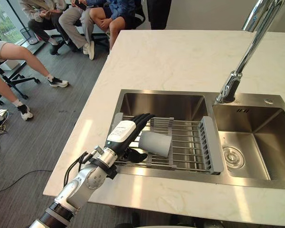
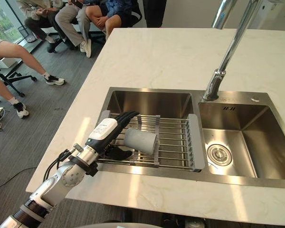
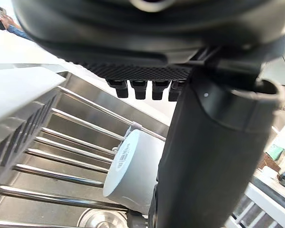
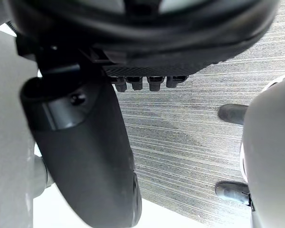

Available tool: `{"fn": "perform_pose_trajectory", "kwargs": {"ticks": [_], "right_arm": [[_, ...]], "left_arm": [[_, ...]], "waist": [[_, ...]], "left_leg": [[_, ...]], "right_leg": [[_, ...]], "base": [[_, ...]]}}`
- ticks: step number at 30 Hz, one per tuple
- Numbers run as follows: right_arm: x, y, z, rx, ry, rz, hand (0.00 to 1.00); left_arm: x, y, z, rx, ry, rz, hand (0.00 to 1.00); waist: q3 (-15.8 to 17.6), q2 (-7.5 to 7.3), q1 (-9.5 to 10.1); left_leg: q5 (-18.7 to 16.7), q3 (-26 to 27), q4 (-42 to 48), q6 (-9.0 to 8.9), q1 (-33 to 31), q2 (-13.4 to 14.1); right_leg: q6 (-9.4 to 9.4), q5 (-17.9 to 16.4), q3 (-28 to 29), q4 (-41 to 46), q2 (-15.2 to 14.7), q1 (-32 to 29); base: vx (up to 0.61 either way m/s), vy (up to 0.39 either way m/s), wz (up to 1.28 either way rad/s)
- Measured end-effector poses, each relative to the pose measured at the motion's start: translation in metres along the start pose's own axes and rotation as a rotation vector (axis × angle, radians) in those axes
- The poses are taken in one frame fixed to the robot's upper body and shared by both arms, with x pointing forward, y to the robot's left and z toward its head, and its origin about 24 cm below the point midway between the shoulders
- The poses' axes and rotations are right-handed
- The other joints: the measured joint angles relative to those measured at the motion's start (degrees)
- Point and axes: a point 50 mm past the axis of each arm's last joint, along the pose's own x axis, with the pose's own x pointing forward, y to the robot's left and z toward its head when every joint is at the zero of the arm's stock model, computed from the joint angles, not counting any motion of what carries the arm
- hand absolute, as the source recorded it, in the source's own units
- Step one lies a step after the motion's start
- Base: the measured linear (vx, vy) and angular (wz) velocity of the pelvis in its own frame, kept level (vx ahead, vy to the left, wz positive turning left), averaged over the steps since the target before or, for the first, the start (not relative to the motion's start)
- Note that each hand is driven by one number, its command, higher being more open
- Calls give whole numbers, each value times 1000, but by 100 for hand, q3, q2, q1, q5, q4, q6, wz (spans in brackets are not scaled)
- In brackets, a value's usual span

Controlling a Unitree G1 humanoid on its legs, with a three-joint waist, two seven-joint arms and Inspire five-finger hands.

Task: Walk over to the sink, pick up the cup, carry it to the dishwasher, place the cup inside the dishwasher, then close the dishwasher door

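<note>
White stone counter point(image 1: 180, 57), wide, running left to right. Steel double sink point(image 1: 156, 105) was set into its near right part. A wire rack point(image 1: 187, 135) bridged the left basin.

Left hand point(image 1: 121, 133) reached in from the near left, over the rack. Fingers were straight and spread from the thumb, bracketing the cup's left end; nothing gripped yet, and contact could not be judged. Right hand point(image 4: 147, 66) hung above grey floor, fingers relaxed, empty.

Grey cup point(image 1: 156, 144) lay on its side on the rack, left of centre. Long axis ran left-right, roughly along the rack bars. The closed base faced left, toward the palm; the mouth pointed right, toward the other basin.

Step in hand, by my reading: the pick-up at the sink. Next move calls for closing fingers and thumb round the cup's body, then lifting clear of the bars without rolling it.
</note>
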Motion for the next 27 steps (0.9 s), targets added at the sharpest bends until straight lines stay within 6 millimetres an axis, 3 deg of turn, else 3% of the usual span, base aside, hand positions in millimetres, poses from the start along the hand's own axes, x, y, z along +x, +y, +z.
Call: {"fn": "perform_pose_trajectory", "kwargs": {"ticks": [21, 22, 27], "right_arm": [[2, -1, 6, 1, -15, -4, 100], [2, -2, 6, 5, -15, -8, 100], [2, -3, 7, 7, -21, -9, 100]], "left_arm": [[10, -7, -6, 55, -1, -86, 100], [13, -5, -6, 63, -5, -80, 0], [14, -3, -6, 72, -8, -88, 0]], "waist": [[46, 97, -145], [66, 95, -141], [101, 94, -148]], "left_leg": [[48, 26, -138, 27, -115, -19], [48, 26, -141, 28, -117, -20], [52, 38, -156, 33, -136, -23]], "right_leg": [[3, 1, 27, -1, -16, -192], [3, 1, 24, -1, -18, -193], [5, 2, 35, -2, -24, -222]], "base": [[0, 0, 0], [0, 0, 0], [0, 0, 0]]}}
